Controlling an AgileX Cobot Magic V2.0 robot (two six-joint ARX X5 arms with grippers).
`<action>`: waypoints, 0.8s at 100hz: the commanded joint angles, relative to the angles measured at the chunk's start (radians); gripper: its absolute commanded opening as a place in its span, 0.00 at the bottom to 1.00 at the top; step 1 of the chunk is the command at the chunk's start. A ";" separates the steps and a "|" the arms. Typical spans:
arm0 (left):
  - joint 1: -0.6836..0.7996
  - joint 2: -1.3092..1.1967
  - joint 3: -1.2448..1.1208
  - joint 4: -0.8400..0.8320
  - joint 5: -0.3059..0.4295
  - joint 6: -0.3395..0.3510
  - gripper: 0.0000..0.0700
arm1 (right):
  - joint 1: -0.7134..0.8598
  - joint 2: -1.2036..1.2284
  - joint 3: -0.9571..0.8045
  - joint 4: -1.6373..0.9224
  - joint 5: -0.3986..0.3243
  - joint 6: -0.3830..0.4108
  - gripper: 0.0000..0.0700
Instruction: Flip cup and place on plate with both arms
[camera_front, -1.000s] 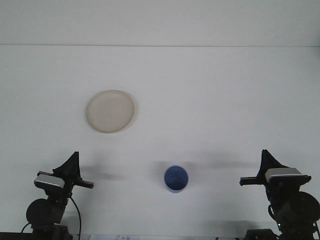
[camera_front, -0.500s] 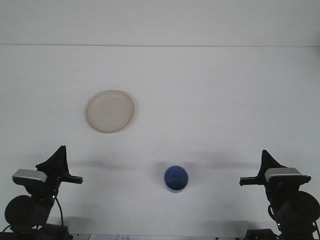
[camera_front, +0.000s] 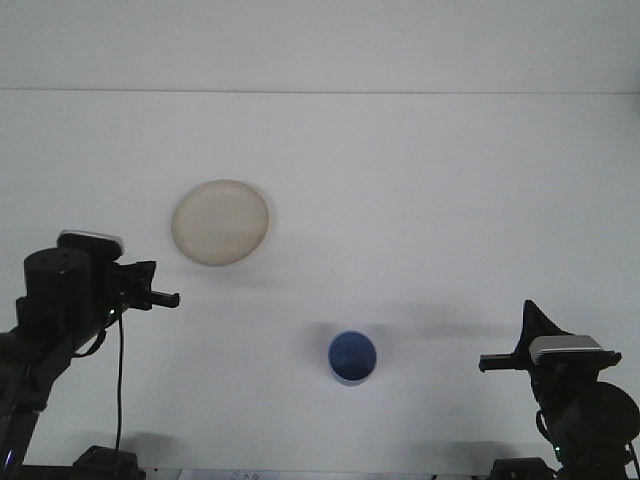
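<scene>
A blue cup (camera_front: 352, 357) stands on the white table near the front, slightly right of centre; its round blue top faces the camera. A cream plate (camera_front: 220, 222) lies flat at the middle left, with nothing on it. My left gripper (camera_front: 168, 297) hangs raised at the left, pointing right, just below and left of the plate and well apart from the cup. My right gripper (camera_front: 487, 362) is held raised at the front right, pointing to the back, past the right of the cup, with a wide gap between them. Neither gripper holds anything that I can see.
The white table (camera_front: 420, 200) runs back to a pale wall, with its far edge as a thin line across the top. The arm bases and a cable occupy the front left and front right corners.
The left arm has risen from its low pose at the front left and swung up toward the plate's lower left. The right arm, cup and plate have not moved.
</scene>
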 joint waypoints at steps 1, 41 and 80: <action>-0.013 0.048 0.027 0.003 0.015 0.039 0.02 | 0.000 0.003 0.002 0.003 0.000 0.010 0.00; -0.088 0.221 0.029 0.051 0.018 0.002 0.67 | 0.000 0.003 0.002 -0.001 0.000 0.010 0.00; -0.240 0.341 0.090 0.161 0.134 -0.105 0.84 | 0.000 0.004 0.002 -0.001 0.000 0.010 0.00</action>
